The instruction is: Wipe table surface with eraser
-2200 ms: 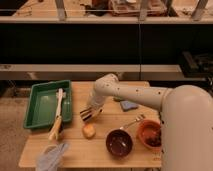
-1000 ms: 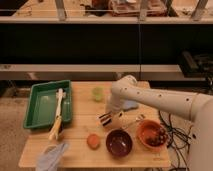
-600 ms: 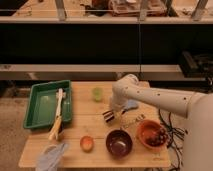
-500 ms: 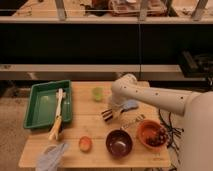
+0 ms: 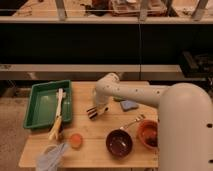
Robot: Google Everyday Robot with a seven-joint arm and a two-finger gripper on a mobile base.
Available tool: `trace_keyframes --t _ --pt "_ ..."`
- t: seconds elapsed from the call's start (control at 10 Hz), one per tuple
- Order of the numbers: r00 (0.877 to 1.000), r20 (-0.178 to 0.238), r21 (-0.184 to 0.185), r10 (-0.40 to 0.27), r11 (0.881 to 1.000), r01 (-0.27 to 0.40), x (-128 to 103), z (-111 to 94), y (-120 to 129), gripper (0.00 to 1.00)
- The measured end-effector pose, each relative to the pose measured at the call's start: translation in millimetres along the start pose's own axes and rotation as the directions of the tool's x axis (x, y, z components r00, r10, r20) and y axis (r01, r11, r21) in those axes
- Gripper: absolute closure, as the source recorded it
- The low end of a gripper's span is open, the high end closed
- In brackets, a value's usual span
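Note:
The eraser [image 5: 94, 113], a small block with dark and white stripes, lies against the light wooden table [image 5: 100, 131] near its middle. My gripper [image 5: 96, 111] is at the end of the white arm that reaches in from the right. It points down at the table and is shut on the eraser. The orange fruit [image 5: 76, 140] lies on the table in front of and left of the gripper, apart from it.
A green tray [image 5: 40, 107] at the left holds a white long-handled brush [image 5: 59, 107]. A light-blue pad [image 5: 129, 105] lies right of the gripper. A dark bowl [image 5: 120, 143], a reddish bowl [image 5: 148, 134] and a utensil [image 5: 132, 122] sit front right. A crumpled cloth [image 5: 52, 156] lies front left.
The gripper swept right across the table with the eraser, then came back a little to the left. The orange fruit rolled toward the front left.

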Motion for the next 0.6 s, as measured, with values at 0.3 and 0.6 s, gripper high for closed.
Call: trace_keyframes --t 0.3,0.6 --pt "0.996 0.06 0.021 -0.07 0.997 0.069 -43 11 -18 1.0" --pt "0.989 0.123 0.035 -0.076 0.997 0.072 -55 -2 -11 1.0"
